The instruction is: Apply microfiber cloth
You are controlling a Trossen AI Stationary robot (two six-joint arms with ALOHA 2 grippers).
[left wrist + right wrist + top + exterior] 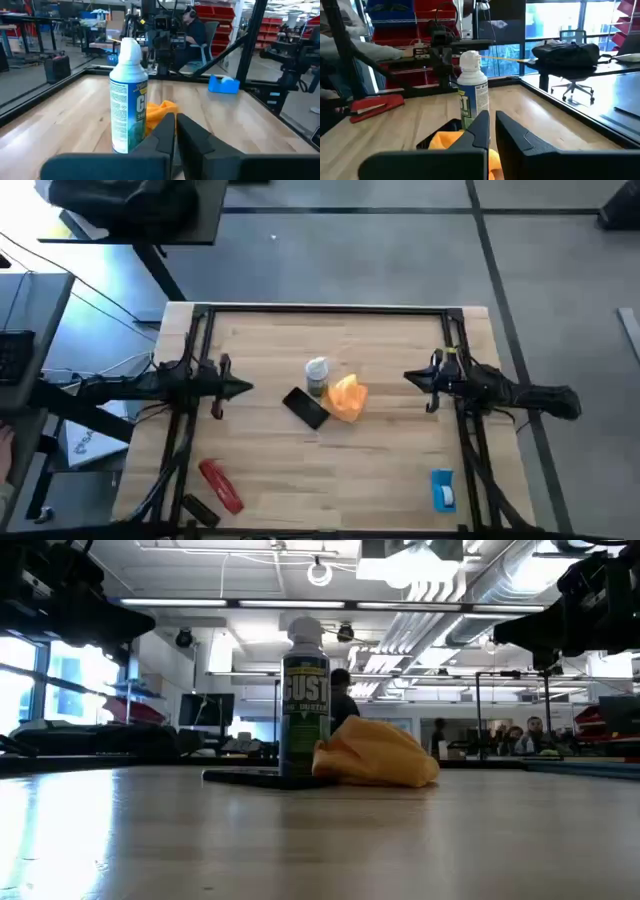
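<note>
My left pincer (240,388) hung above the table with its fingers drawn almost together, holding nothing, and my right pincer (412,377) faced it from the far side in the same state, nearly closed and empty. Between the two, a little nearer the right one, sat the orange cloth (348,397), bunched into a soft mound on the wood. From the left pincer the cloth lay straight ahead, past the spray can (317,375), which stood upright just beside it and partly hid it. From the right pincer the cloth came first, with the can behind it and the black phone (305,407) lying flat at the cloth's far edge, seemingly touching it.

I judged the cloth light and limp, with no stiffness to push against. It would sag and drape once lifted, and a shallow pinch might take only a loose fold. The raised crest of the mound looked like the best hold, taken from above with the fingers opened first.

The can was the hazard: tall, narrow, easy to tip with a sideways brush. Coming in from the right pincer's side kept clear of it. Open wood lay all around the group, the red tool (221,484) and the blue dispenser (442,489) sat well apart near the table's edge (330,308), and the frame posts stood behind each pincer.
</note>
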